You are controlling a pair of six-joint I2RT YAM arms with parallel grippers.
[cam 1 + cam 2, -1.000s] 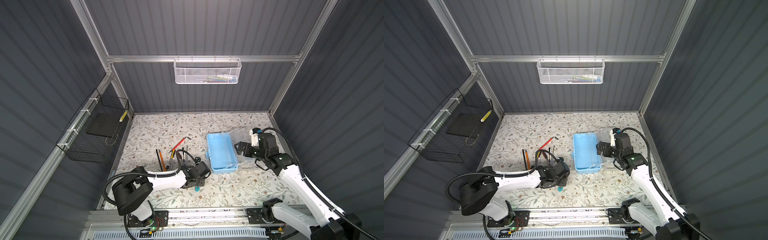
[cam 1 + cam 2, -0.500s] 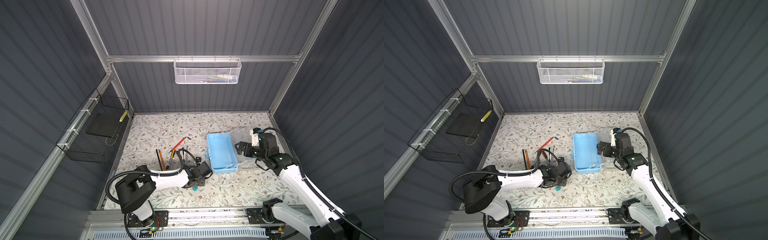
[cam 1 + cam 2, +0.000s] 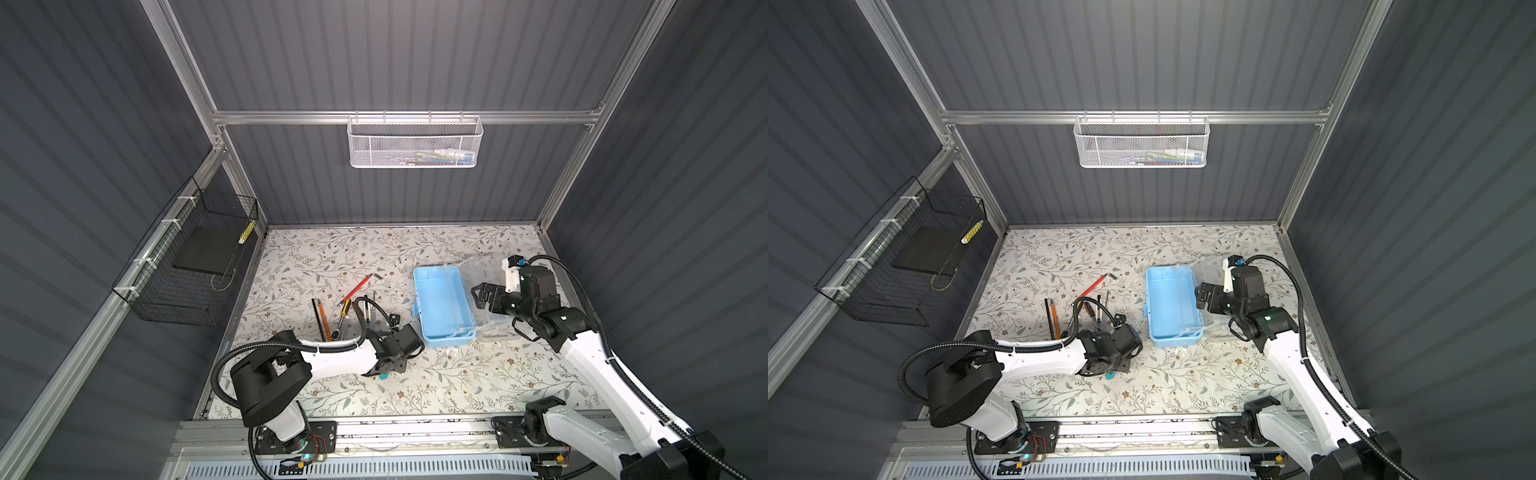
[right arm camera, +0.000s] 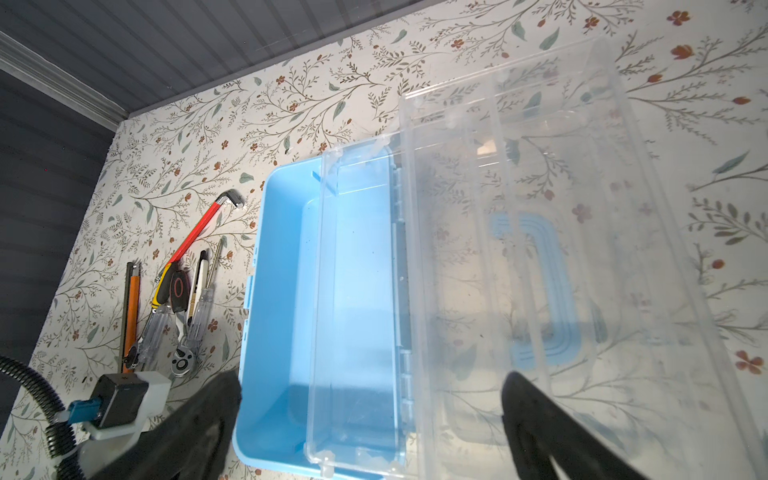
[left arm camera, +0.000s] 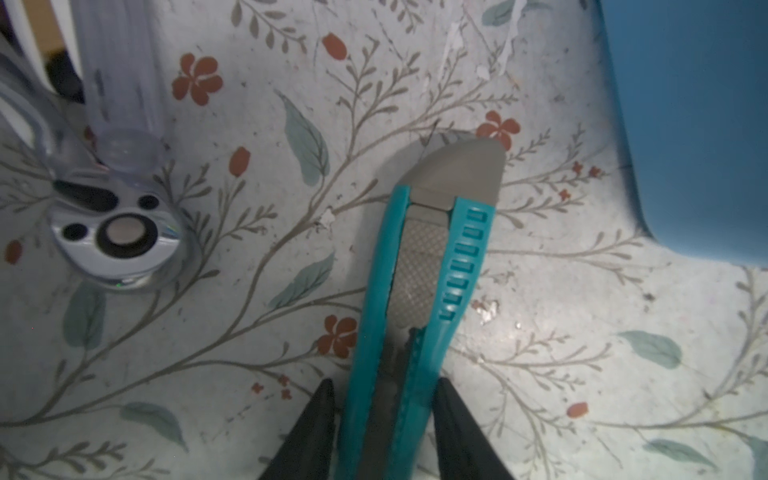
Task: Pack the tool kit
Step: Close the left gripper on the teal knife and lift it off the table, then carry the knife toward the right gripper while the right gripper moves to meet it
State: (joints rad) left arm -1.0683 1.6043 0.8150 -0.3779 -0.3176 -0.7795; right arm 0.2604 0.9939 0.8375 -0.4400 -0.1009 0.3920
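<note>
Tool kit point(image 3: 442, 307) is sitting open on the flowery table point(image 3: 457, 386), a bit toward the right in both top views. Its clear lid point(image 4: 540, 249) is lying flopped back beside the blue box. No tools are showing inside the box, so the packing is looking like it is only just starting.

The left gripper point(image 5: 384, 388) is reaching down over a teal cutting knife point(image 5: 419, 270) that is lying flat on the table near the box. Its jaws are sitting one on each side of the knife, very close, but I cannot tell if they are squeezing it. The right gripper point(image 4: 370, 384) is hovering over the box and lid with its jaws wide apart, holding nothing.

Other tools point(image 3: 345, 309) are waiting on the table to the left of the box: a red bent key point(image 3: 358, 286), screwdrivers point(image 4: 153, 332) and a shiny ratchet point(image 4: 180, 363). Putting all of these in and shutting the lid are looking like jobs not yet done.
</note>
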